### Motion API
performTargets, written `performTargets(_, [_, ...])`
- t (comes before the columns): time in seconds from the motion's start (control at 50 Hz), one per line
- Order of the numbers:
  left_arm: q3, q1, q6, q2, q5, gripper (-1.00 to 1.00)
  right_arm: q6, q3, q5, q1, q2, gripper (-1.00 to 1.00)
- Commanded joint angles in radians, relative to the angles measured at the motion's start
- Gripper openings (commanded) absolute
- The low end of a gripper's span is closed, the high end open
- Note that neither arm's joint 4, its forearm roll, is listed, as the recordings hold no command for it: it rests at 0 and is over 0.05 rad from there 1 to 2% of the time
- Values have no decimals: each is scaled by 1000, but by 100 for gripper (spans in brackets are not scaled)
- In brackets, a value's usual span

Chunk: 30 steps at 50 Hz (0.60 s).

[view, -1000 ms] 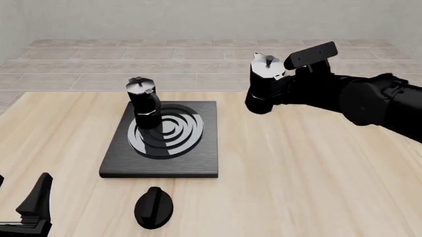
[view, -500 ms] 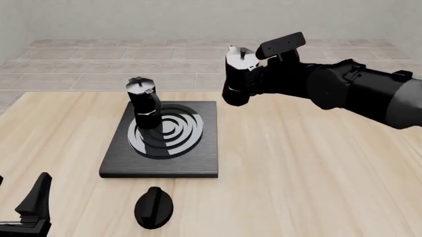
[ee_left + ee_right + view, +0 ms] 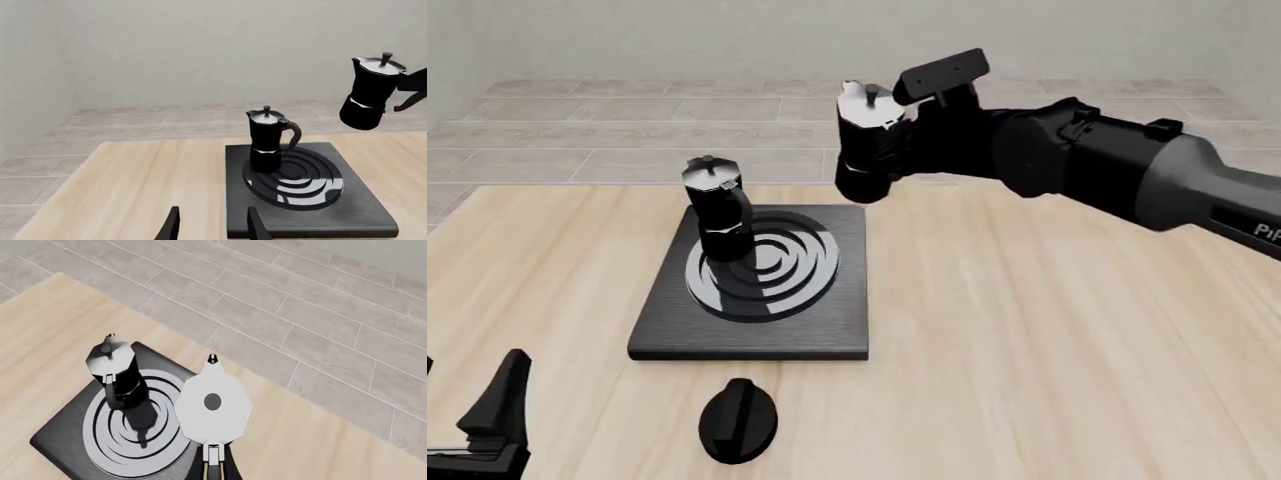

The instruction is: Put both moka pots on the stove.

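The right gripper grasped one moka pot in the air above the stove's far corner; the other moka pot stood on the burner, a black oval knob lay nearby on the counter, and the left gripper hung released.

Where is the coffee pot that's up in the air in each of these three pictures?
Front view: the held pot is top centre, gripped by the right end effector, above the stove's far right corner.
Left wrist view: upper right.
Right wrist view: lower centre, lid up.
Shared landmark: the other pot standing on the stove's rings.
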Motion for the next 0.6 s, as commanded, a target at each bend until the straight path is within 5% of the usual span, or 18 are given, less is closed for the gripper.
performTargets(0.02, [1, 1, -3, 1, -1, 100, 20, -94, 2, 29, 34, -100])
performTargets(0.6, [0, 0, 3, 0, 0, 100, 45, -89, -28, 95, 77, -100])
